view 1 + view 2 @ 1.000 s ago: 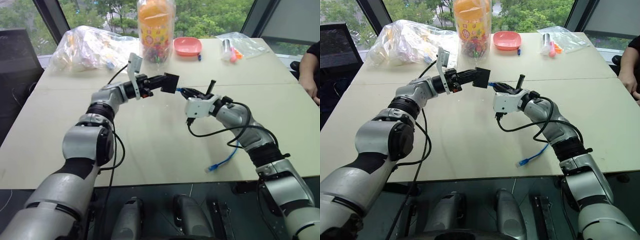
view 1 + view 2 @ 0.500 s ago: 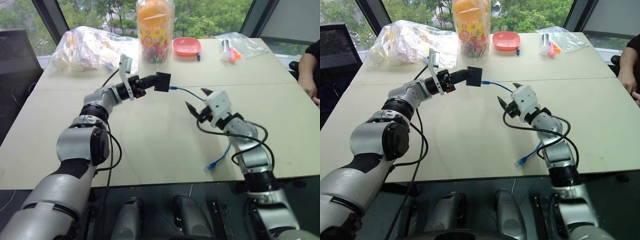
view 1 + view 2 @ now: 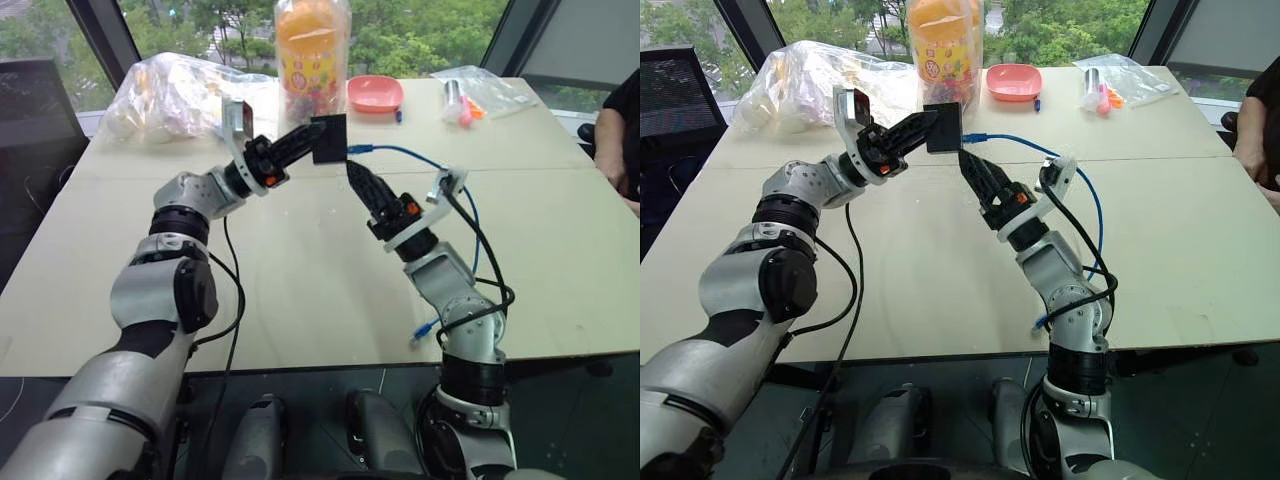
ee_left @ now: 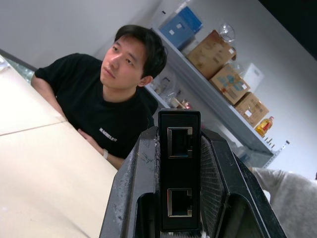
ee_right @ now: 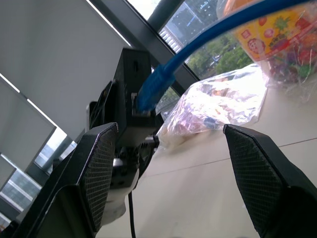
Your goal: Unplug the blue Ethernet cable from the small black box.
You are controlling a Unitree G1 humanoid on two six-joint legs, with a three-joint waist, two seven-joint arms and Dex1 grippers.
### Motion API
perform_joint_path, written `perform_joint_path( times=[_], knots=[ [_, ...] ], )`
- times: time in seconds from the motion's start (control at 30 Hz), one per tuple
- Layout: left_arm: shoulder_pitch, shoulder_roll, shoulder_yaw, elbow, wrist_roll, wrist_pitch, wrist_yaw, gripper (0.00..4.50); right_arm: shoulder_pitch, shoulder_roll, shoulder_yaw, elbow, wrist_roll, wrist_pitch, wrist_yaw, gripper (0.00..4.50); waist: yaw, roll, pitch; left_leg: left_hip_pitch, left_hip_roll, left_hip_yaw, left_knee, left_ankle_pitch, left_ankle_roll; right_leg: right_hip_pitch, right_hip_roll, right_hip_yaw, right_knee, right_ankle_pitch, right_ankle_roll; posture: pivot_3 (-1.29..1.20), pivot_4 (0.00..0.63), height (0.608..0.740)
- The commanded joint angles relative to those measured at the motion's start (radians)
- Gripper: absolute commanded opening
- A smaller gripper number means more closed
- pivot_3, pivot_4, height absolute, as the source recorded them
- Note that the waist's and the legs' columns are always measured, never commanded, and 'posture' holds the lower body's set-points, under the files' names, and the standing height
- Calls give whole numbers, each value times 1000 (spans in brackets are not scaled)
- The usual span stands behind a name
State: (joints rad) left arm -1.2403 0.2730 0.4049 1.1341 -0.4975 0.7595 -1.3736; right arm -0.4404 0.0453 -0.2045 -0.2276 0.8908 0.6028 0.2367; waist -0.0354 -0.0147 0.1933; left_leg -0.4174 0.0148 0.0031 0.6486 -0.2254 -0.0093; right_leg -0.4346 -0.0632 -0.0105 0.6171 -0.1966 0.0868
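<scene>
The blue Ethernet cable (image 3: 405,153) is still plugged into the small black box (image 3: 328,138) our left gripper (image 3: 305,140) clamps above the table, so next we close the spread right gripper (image 3: 358,181) on its plug and pull

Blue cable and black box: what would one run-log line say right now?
left tool: shut on small black box | blue Ethernet cable: plugged in | right tool: open, below plug
</scene>
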Motion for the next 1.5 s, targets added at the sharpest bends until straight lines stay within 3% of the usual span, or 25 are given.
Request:
perform_joint_path(
  times=[0.03, 0.87, 1.0, 1.5],
  knots=[
    [-12, 3, 6, -57, -40, 21, -1, 490, -35, 0, -13, -5, 31, -31, 16, 3538, 0, 0, 0, 0, 0, 0, 0, 0, 0, 0, 0, 0, 0, 0, 0, 0, 150, 740],
    [4, -1, -28, -110, -58, 39, 5, 490, -59, -11, 30, 40, 20, -70, 50, 3538, 0, 0, 0, 0, 0, 0, 0, 0, 0, 0, 0, 0, 0, 0, 0, 0, 150, 740],
    [6, -3, -27, -103, -56, 32, 12, 490, -57, -8, 35, 36, 17, -76, 56, 2279, -1, 0, 0, 0, 0, 0, 0, 0, 0, 0, 0, 0, 0, 0, 0, 0, 150, 740],
    [7, -4, -19, -79, -64, 9, 43, 490, -49, -1, 57, 15, 40, -70, 88, 2279, -1, 0, 0, 0, 0, 0, -1, 0, 0, 0, 0, 0, 0, 0, 0, 0, 150, 740]
  ],
)
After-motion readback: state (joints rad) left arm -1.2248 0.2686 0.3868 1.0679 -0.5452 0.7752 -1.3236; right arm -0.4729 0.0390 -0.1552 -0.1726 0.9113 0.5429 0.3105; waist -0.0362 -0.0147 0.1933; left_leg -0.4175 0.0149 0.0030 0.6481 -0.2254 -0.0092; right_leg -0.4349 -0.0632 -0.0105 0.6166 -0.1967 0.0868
